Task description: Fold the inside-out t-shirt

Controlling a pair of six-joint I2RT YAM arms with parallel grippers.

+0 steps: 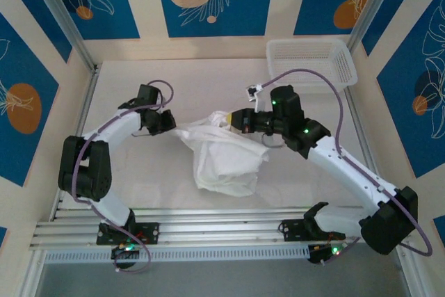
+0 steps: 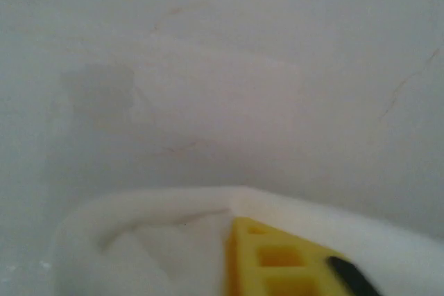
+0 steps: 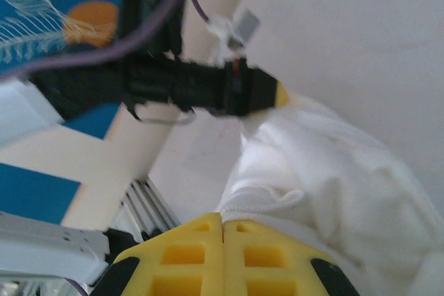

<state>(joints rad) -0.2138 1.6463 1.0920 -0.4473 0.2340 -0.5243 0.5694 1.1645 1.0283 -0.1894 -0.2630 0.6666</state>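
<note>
The inside-out t-shirt [image 1: 224, 156] lies bunched in a white heap mid-table, its upper part drawn up between the two grippers. My right gripper [image 1: 231, 120] is at the heap's top; in the right wrist view its yellow fingers [image 3: 191, 254] are pressed together with the shirt's hem [image 3: 267, 206] at their tips. My left gripper [image 1: 170, 124] is at the shirt's left corner. In the left wrist view one yellow finger [image 2: 277, 258] shows, with white cloth [image 2: 152, 240] wrapped round it; the other finger is hidden. The left gripper's tip [image 3: 276, 95] touches the cloth.
A white mesh basket [image 1: 313, 60] stands at the back right corner. Aluminium rails [image 1: 208, 227] run along the near edge by the arm bases. Bare white table [image 1: 139, 186] lies to the left of the shirt and behind it.
</note>
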